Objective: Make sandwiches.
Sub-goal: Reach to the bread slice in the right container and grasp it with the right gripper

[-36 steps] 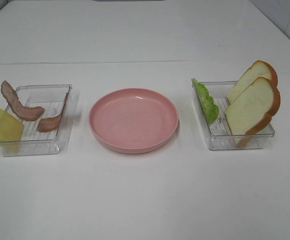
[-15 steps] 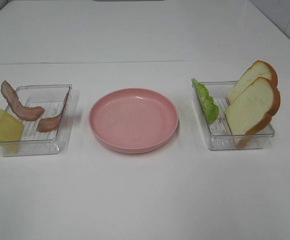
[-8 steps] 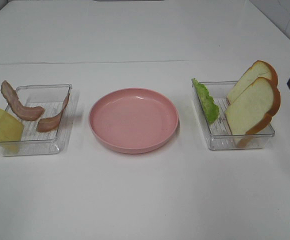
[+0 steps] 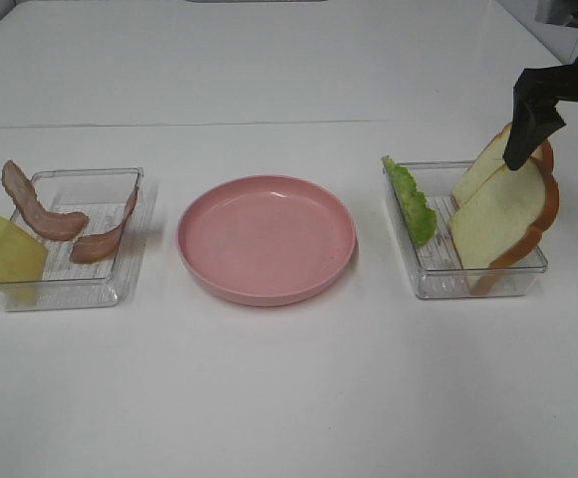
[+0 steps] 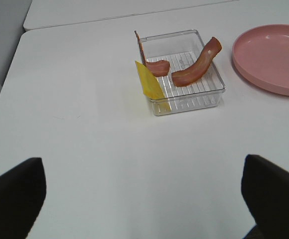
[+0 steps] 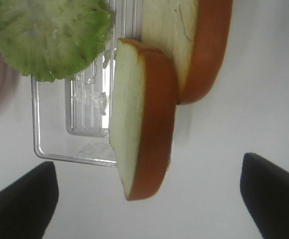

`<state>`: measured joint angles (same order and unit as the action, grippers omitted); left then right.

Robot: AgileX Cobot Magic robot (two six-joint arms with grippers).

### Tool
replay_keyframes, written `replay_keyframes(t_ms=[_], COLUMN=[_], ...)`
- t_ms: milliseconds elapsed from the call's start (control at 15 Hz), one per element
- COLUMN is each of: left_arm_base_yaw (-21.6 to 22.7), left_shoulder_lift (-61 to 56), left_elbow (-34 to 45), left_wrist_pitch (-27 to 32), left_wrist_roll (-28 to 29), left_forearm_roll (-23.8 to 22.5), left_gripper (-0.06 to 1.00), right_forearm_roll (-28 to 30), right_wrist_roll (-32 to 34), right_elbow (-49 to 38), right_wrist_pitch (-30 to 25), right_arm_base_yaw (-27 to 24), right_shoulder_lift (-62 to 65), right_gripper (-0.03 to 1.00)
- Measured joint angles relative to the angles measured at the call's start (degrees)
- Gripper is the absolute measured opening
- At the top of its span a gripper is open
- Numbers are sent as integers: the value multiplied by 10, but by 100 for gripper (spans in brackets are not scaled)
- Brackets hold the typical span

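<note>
Tabletop (image 4: pixel 289 398), plain white, fills the near ground. Over it the left gripper (image 5: pixel 144 196) hangs with its jaws wide apart, holding nothing, well apart from the left tray (image 4: pixel 70 294). Farther on stands a row. That clear tray has a yellow cheese square (image 4: pixel 5 251) leaning over its near left corner and two bacon strips, one (image 4: pixel 40 209) draped over the left wall, the other (image 4: pixel 105 239) against the right wall. A pink plate (image 4: pixel 266 239) sits in the middle. In the right tray (image 4: pixel 438 284), lettuce (image 4: pixel 412 204) leans on the left wall and two bread slices (image 4: pixel 498 214) stand tilted on edge, one behind the other. Farthest, the right gripper (image 4: pixel 558 154) hovers at the front slice, jaws spread wide, clamping nothing; whether a finger touches the crust I cannot tell.
</note>
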<state>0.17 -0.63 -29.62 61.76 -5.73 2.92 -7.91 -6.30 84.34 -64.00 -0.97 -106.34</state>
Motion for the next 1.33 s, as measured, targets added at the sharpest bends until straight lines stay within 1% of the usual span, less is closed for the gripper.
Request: replay_keyframes(t_ms=[267, 400, 600, 667, 733, 933, 1000, 1133, 1333], left_arm_base_yaw=[0, 0, 0, 0, 0, 0, 0, 0, 0], left_shoulder_lift=[0, 0, 0, 0, 0, 0, 0, 0, 0], left_elbow=[0, 0, 0, 0, 0, 0, 0, 0, 0], left_wrist_pitch=[0, 0, 0, 0, 0, 0, 0, 0, 0], left_wrist_roll=[0, 0, 0, 0, 0, 0, 0, 0, 0], left_forearm_roll=[0, 0, 0, 0, 0, 0, 0, 0, 0], left_gripper=[99, 99, 99, 99, 99, 99, 99, 99, 99], right_forearm_roll=[-7, -29, -46, -50, -55, -66, -69, -70, -70], right_wrist_roll=[0, -1, -2, -3, -6, -10, -10, -10, -10], right_elbow=[4, 4, 4, 4, 4, 4, 4, 4, 4], right_wrist_pitch=[-1, -1, -3, -7, -12, -16, -16, -16, -16], right_arm_base_yaw=[0, 0, 0, 0, 0, 0, 0, 0, 0], right_shoulder_lift=[-42, -62, -77, -78, -78, -78, -78, -78, -78], right_gripper=[95, 95, 95, 93, 90, 69, 64, 61, 60])
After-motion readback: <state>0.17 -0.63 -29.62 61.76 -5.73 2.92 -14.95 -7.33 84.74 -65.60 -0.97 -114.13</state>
